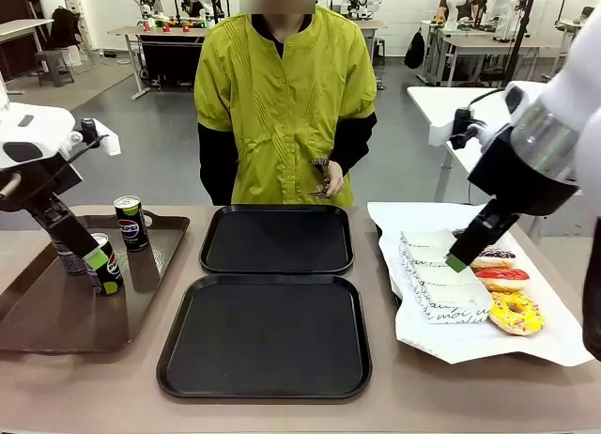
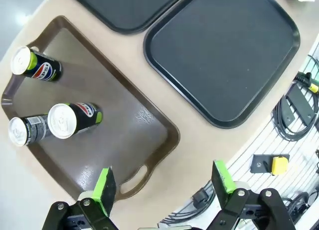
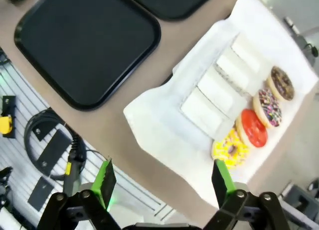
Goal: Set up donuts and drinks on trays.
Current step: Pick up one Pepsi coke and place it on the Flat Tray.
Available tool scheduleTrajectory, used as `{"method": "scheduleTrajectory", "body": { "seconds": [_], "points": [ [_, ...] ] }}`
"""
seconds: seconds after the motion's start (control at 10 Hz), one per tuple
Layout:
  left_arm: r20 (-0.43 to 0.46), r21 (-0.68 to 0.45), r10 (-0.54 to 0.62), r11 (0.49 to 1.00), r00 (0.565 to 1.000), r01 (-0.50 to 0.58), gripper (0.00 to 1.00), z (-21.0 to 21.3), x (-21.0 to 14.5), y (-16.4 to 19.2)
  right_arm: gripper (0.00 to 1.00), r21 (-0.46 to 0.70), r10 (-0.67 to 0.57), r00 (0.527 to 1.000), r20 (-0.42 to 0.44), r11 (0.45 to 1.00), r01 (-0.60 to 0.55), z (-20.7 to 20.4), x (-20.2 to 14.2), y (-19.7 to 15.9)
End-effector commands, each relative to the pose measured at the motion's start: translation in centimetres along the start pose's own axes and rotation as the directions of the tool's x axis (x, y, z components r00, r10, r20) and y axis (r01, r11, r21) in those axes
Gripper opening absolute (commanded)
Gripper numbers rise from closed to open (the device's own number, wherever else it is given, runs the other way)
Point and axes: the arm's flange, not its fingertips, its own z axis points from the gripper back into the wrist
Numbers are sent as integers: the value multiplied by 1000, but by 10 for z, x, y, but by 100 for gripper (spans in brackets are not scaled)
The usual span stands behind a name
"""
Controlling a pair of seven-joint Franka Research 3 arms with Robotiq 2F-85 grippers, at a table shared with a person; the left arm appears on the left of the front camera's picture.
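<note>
**Both grippers open above the bench**

Left gripper [image 2: 163, 182]: jaws spread wide. Three drinks [image 2: 75, 120] stand on the brown tray [image 2: 124, 90] at the left of its view, well apart from the pads. In the front view the left arm hides part of one can.

Mid-frame on the bench [image 1: 423, 387]: two black trays [image 1: 277, 239].

Right gripper [image 3: 163, 182]: jaws spread wide. Four donuts [image 3: 251, 128] sit in a row on white paper [image 3: 159, 120] at the right of its view, apart from the pads. In the front view a finger crosses the row's far end.

We see bright, even light from above, and the shadows are soft. The brown tray [image 2: 144, 115] shines a little. The right wrist view looks blurry. Both wrist views bend at the edges.
</note>
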Motion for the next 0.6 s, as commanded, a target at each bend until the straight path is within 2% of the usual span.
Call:
{"method": "scheduleTrajectory", "body": {
  "seconds": [0.0, 0.3, 0.4, 0.5],
  "points": [
    [-8, -5, -13, 1000, 1000, 13, 100, -6, 4, -2, 100, -1, 7, 1000, 6, 1000, -7, -10, 9, -1],
    [-8, -5, -13, 1000, 1000, 13, 100, -6, 4, -2, 100, -2, 1, 1000, 0, 1000, -1, -1, 1, 0],
    [-11, 1, -5, 1000, 1000, 5, 100, -3, 1, -1, 100, 308, -197, 977, 87, 938, 162, -11, -9, -26],
    [54, -228, 165, 962, 985, -149, 100, -2, -9, 24, 100, 507, -377, 922, 85, 813, 286, -21, -31, -53]
  ]
}}
